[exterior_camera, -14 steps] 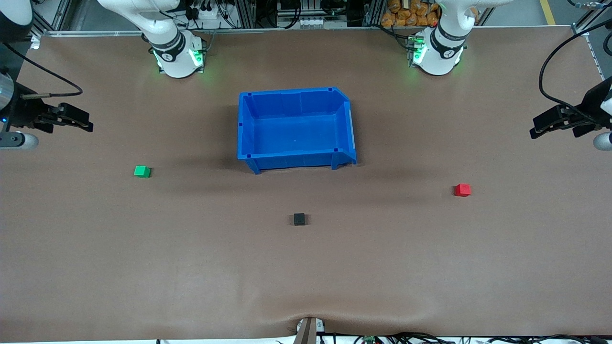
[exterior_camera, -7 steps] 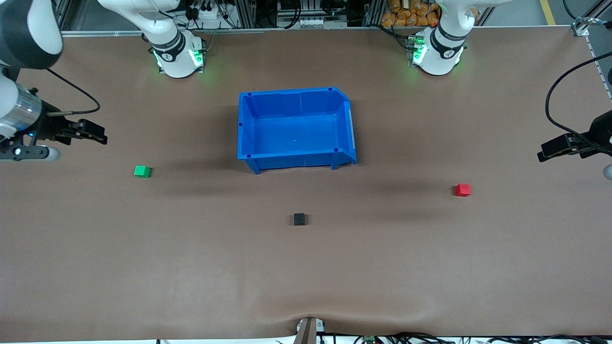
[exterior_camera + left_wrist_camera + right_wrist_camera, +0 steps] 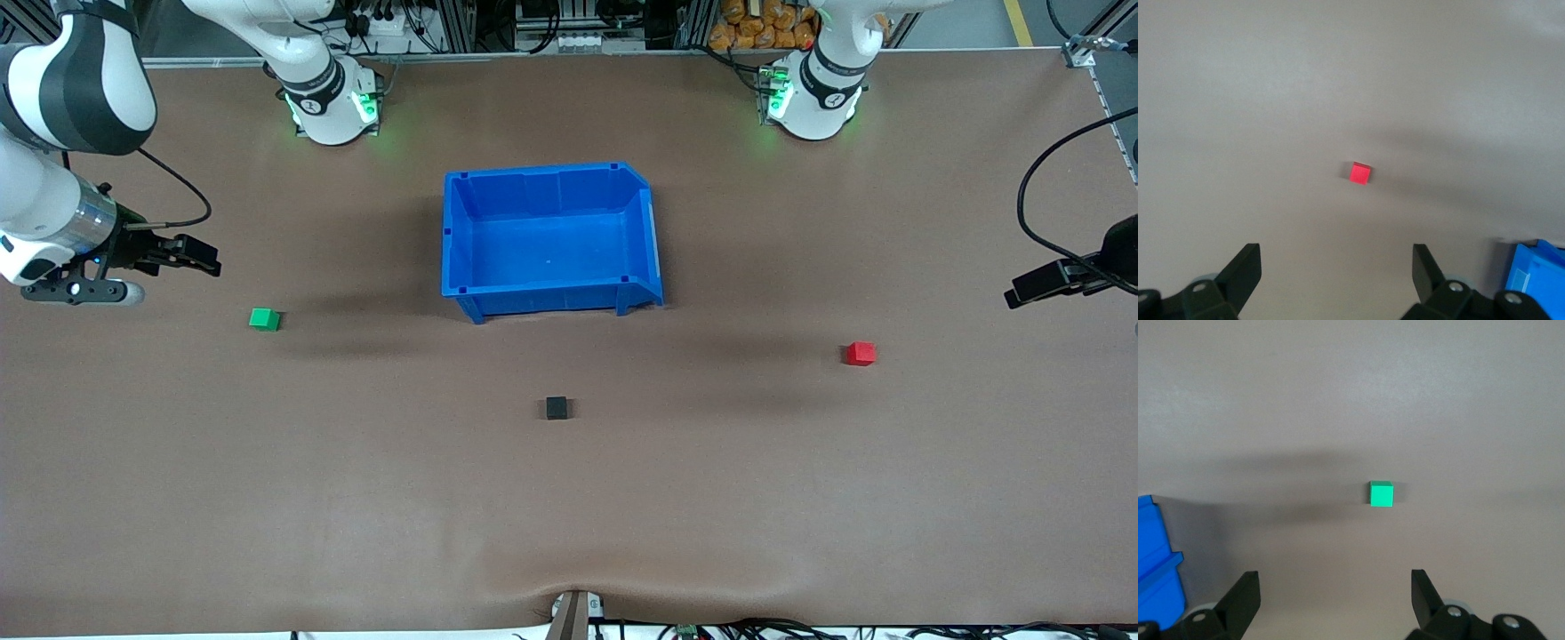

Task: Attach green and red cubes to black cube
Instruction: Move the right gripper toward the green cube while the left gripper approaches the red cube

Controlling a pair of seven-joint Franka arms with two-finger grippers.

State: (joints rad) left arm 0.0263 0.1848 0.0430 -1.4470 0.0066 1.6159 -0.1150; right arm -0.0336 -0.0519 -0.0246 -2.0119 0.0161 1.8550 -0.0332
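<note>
The green cube [image 3: 264, 319] lies on the brown table toward the right arm's end; it also shows in the right wrist view [image 3: 1381, 494]. The red cube [image 3: 860, 353] lies toward the left arm's end and shows in the left wrist view [image 3: 1360, 173]. The black cube [image 3: 556, 408] sits between them, nearer the front camera than the blue bin. My right gripper [image 3: 206, 263] is open and empty, up over the table near the green cube. My left gripper [image 3: 1015, 297] is open and empty, over the table's end near the red cube.
A blue bin [image 3: 647, 213] stands empty in the middle of the table, between the arm bases and the black cube. Its corner shows in the left wrist view [image 3: 1538, 280] and in the right wrist view [image 3: 1155, 560]. Cables trail from both wrists.
Both grippers have moved toward their cubes: the right gripper toward the green cube, the left gripper toward the red cube. The cubes have not moved.
</note>
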